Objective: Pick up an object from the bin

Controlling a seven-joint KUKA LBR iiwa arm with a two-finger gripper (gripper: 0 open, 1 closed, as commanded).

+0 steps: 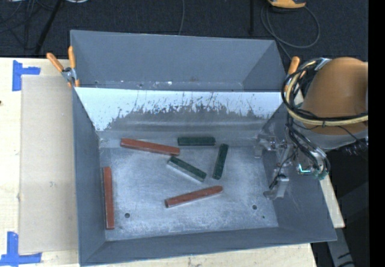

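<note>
My gripper (278, 183) hangs low over the right end of the bin floor, close to the right wall, with nothing seen in it. The nearest loose thing is a red-brown bar (194, 196) lying at a slant on the floor to its left, well apart from it. Further left and up, a short dark green bar (220, 161) stands nearly upright in the view, next to another dark green bar (186, 169) that lies tilted.
A third dark green bar (196, 141) and a long red-brown bar (150, 147) lie near the back wall. Another red-brown bar (108, 197) runs along the left wall. The arm with its orange cover and cables reaches in over the right rim.
</note>
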